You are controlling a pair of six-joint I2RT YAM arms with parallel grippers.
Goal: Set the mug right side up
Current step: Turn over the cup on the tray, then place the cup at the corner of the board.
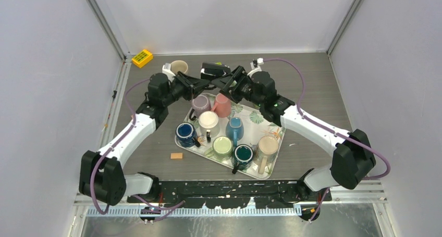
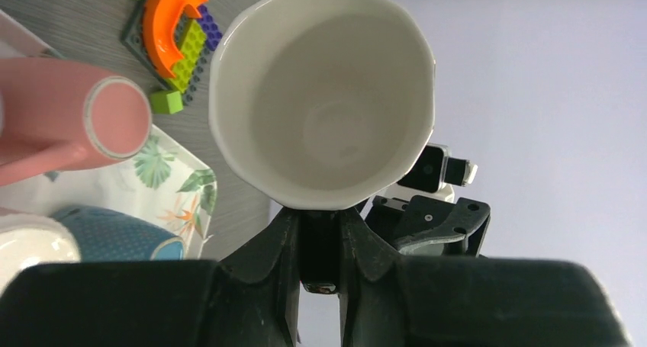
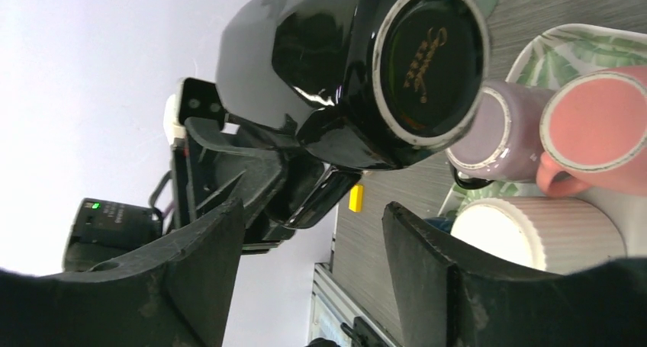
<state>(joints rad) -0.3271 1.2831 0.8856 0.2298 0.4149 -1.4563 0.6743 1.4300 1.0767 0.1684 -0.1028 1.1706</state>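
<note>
Grey wood-grain bench (image 1: pixel 323 91) inside pale walls, leaf-print tray (image 1: pixel 259 117) mid-bench packed with mugs, some upside down, e.g. pink mug (image 1: pixel 222 105). Task item is the black mug (image 3: pixel 336 80), white inside. It is off the bench, in the air over the far edge of the tray, between the two wrists. It lies roughly on its side: mouth faces the left wrist camera, base with gold lettering faces the right wrist camera. Left hand (image 2: pixel 320 225) is clamped nearly closed on a dark part just under the mug rim. It looks like the handle, but the exact contact is hidden by the fingers. Right hand (image 3: pixel 311 213) has its jaws spread wide with nothing between them. The mug sits beyond its fingertips, near but apart as far as visible. Handling judgement: glazed ceramic, so rigid, no give, slick surface, chips or cracks if knocked against the neighbouring mugs or dropped. Moderate weight, so a one-point pinch lets it pivot. Best hold is probably the handle, or across the wall at the rim with one finger inside. The glossy outer body alone looks too slippery and wide. Not upright yet, so it needs the mouth turned up and a free spot to set it down. The tray is crowded, so there is a risk of clinking the others.
</note>
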